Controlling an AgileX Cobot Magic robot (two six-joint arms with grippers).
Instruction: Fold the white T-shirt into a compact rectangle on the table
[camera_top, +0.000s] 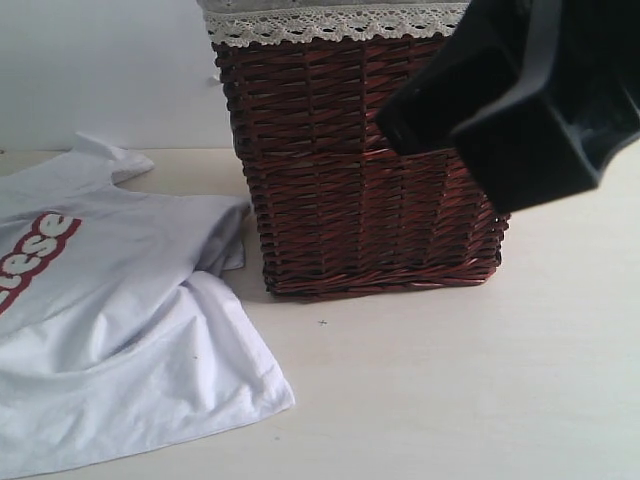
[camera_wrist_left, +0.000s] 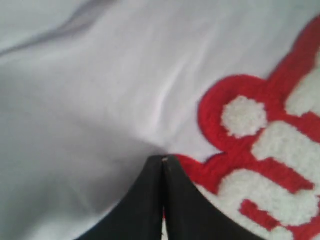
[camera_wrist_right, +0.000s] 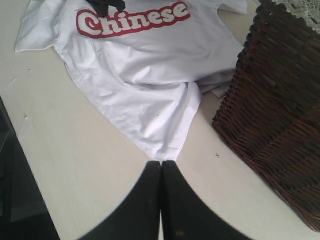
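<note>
white T-shirt (camera_wrist_right: 150, 75): crumpled beside wicker basket (camera_wrist_right: 280, 115)
left gripper (camera_wrist_left: 164, 159): closed at lettering (camera_wrist_left: 260, 150)
right gripper (camera_wrist_right: 161, 162): closed, empty
Advice: spread flat first

The matte black left tool (camera_wrist_left: 164, 160) ends in two smooth plastic fingers that taper to one narrow point, with only a thin seam between them. The black right tool (camera_wrist_right: 161, 163) has the same curved wedge shape. A bulky black angular housing (camera_top: 530, 100) carries a moulded ridge.
</note>
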